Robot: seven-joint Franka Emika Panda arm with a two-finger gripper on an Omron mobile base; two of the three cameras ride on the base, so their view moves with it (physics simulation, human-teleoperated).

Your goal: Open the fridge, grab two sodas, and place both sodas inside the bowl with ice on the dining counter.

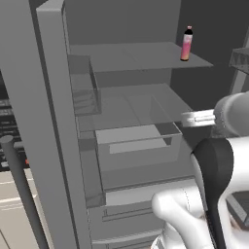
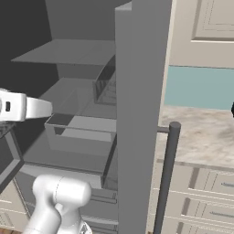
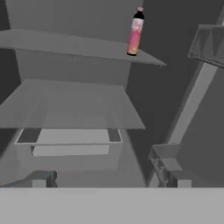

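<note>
The fridge [image 1: 48, 121] stands open, both grey doors swung out, so its shelves and a clear drawer [image 1: 138, 146] are bare to view. One pink soda [image 1: 187, 44] with a pink cap stands upright at the right end of the top shelf, and the hand view has this soda [image 3: 135, 33] at its top. My gripper [image 3: 109, 181] is open and empty, its fingertips [image 3: 43, 178] far apart. It hovers in front of the fridge at middle-shelf height, well below the soda. The hand [image 1: 197, 117] points into the fridge [image 2: 141, 114]. The bowl and the dining counter are out of view.
The right door's bar handle [image 2: 167, 178] stands close on the right, and the left door's handle [image 1: 19, 185] on the left. Door bins [image 3: 208, 43] hang inside the right door. A beige counter [image 2: 205, 132] over cream drawers lies beyond.
</note>
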